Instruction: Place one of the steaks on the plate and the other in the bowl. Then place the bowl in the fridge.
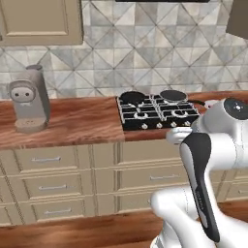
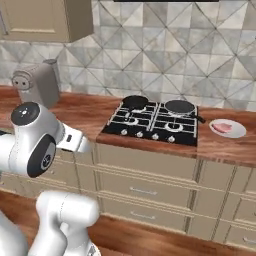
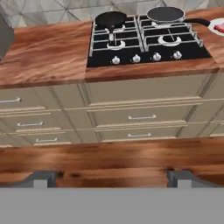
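- The jaws are open wide and hold nothing. Their two dark tips show at the bottom of the hand view, far apart.
- The hand is back from the cupboards and looks at the drawers under the wooden table.
- The white plate sits on the table, just to the right of the black stove.
- A pink steak already lies on the plate. It also shows at the top right corner of the hand view.
- On the stove are a small dark round thing, which may be the bowl but is too blurry to tell, and a black frying pan.
- A grey coffee machine stands on the left of the table.
- The first step looks done. The job now is the second steak, which must go in the bowl.
- Next the robot needs to find that steak, come close, and bring the open jaws down over it.
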### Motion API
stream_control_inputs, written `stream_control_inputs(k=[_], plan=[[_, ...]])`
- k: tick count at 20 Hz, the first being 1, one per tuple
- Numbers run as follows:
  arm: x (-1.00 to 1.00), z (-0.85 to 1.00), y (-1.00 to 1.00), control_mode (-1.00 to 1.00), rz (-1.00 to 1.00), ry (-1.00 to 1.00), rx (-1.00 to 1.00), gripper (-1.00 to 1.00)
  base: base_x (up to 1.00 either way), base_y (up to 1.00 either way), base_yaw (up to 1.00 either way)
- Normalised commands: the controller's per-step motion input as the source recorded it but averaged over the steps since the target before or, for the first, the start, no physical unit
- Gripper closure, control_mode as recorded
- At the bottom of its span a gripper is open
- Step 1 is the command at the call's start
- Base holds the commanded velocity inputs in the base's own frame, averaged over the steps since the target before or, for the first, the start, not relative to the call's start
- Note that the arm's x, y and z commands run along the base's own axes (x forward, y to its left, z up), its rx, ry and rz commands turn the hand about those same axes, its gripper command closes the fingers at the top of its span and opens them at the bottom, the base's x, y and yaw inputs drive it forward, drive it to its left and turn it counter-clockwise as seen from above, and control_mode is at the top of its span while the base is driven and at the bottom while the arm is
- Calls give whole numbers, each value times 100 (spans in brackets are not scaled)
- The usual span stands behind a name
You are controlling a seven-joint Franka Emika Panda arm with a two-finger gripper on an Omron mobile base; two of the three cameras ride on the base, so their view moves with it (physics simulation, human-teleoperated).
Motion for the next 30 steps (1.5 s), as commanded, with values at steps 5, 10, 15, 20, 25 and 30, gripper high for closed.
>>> stream_control_inputs(k=[5, 10, 15, 20, 25, 30], plan=[[0, 0, 0, 100, 0, 0, 0, -100, 0, 0, -100], [0, 0, 0, 100, 0, 0, 0, -100, 0, 0, -100], [0, 0, 0, 100, 0, 0, 0, -100, 0, 0, -100], [0, 0, 0, 100, 0, 0, 0, -100, 26, 1, -89], [0, 0, 0, 100, 0, 0, 0, -100, 93, 10, -24], [0, 0, 0, 100, 0, 0, 0, -100, 100, -10, 0]])
